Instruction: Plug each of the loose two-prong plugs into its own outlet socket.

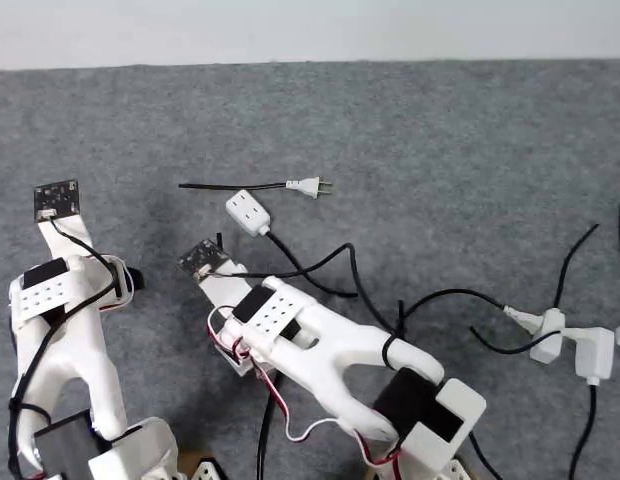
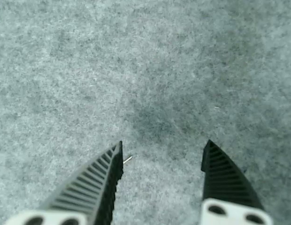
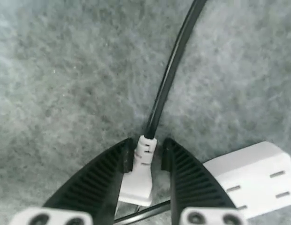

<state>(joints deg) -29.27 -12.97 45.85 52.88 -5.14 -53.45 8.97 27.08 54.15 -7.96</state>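
Right gripper (image 3: 148, 142) stood open around a plug (image 3: 138, 180), socket (image 3: 251, 183) just beside it, not yet in; left gripper (image 2: 164, 143) hung wide open, empty; second plug (image 1: 310, 186) lay loose.

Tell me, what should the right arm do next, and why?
Probably close on the plug, lift it slightly and carry it toward the socket. The right gripper is still part open around the plug, and the socket lies just beside it with its slots showing and nothing plugged into them.
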